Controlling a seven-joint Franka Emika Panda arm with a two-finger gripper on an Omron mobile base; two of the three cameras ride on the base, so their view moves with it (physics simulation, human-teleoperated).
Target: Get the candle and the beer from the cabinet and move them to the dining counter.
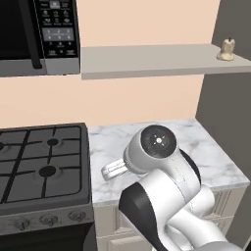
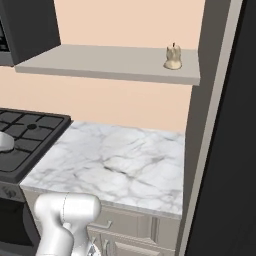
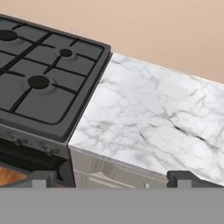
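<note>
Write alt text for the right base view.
A small cream candle stands near the right end of a grey wall shelf, above a white marble worktop beside a black gas stove. The robot's white arm rises at lower left.

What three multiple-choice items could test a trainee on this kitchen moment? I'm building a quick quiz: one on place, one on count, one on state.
1. Where is the candle?
A. on the stove
B. on the grey shelf, near its right end
C. on the marble worktop

2. How many things stand on that shelf?
A. one
B. two
C. three

3. How is the gripper?
A. shut on the candle
B. shut, empty
C. open, empty

Key: B, it stands beside the dark wall panel; A, just the candle; C, the fingertips stand wide apart in the hand view.
</note>
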